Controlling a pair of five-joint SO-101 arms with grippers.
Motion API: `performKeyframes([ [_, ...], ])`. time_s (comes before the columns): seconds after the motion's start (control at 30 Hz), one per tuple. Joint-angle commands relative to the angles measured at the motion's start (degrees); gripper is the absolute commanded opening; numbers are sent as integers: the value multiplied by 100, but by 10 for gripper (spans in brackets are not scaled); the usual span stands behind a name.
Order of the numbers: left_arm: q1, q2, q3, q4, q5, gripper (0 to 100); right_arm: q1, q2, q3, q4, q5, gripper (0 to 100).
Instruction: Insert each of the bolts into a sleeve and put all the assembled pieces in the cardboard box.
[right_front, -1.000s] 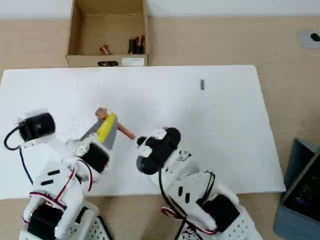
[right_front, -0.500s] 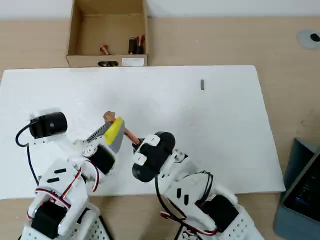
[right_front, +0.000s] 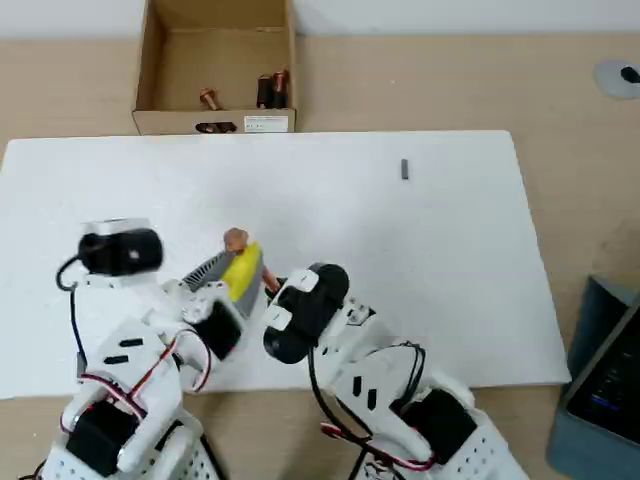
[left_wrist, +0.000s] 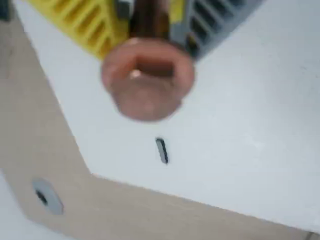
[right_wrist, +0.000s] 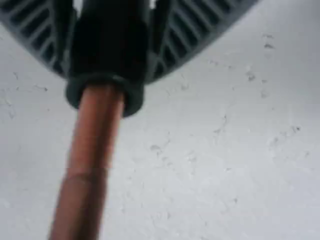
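Observation:
A copper bolt (right_front: 236, 241) is held over the white mat (right_front: 420, 260), with my left gripper (right_front: 241, 268) shut on its shaft between a yellow finger (left_wrist: 85, 25) and a grey one. The left wrist view looks straight at the bolt's round head (left_wrist: 147, 80). My right gripper (right_wrist: 107, 30) is shut on a black sleeve (right_wrist: 107, 50), and the bolt's shaft (right_wrist: 90, 165) enters the sleeve's mouth. From above, the right arm's wrist (right_front: 305, 310) hides the sleeve. The cardboard box (right_front: 147, 60) stands at the far edge, with assembled pieces (right_front: 272, 90) inside.
A small dark piece (right_front: 404, 169) lies on the mat's far right part. A grey disc (right_front: 620, 76) sits on the wooden table at the far right. A grey device (right_front: 600, 370) stands by the mat's right edge.
My left gripper has carried the bolt to the right, toward the right gripper, and the bolt's tip has met the sleeve. The right arm shifted slightly left, then held still.

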Motion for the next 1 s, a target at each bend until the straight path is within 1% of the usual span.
performKeyframes([
  [0.0,387,13,9,-79,-149,2,-84,-646,-409,-176,53,9],
  [0.1,404,13,44,-70,-167,2,-84,-646,-409,-176,53,9],
  [0.2,624,4,299,-62,-334,2,-75,-646,-418,-185,53,9],
  [0.3,809,4,484,-70,-334,2,-75,-646,-505,-185,53,9],
  [0.53,809,4,668,-79,-343,9,-57,-646,-558,-185,53,9],
  [0.6,809,4,642,-79,-343,55,-57,-646,-549,-176,53,9],
  [0.73,800,13,642,-70,-352,195,-57,-646,-541,-167,53,9],
  [0.77,800,13,642,-70,-352,210,-57,-646,-532,-158,53,9],
  [0.9,800,22,519,-70,-360,213,-57,-646,-532,-158,53,9],
  [0.97,765,31,448,-70,-527,213,-48,-646,-497,-149,53,9],
])
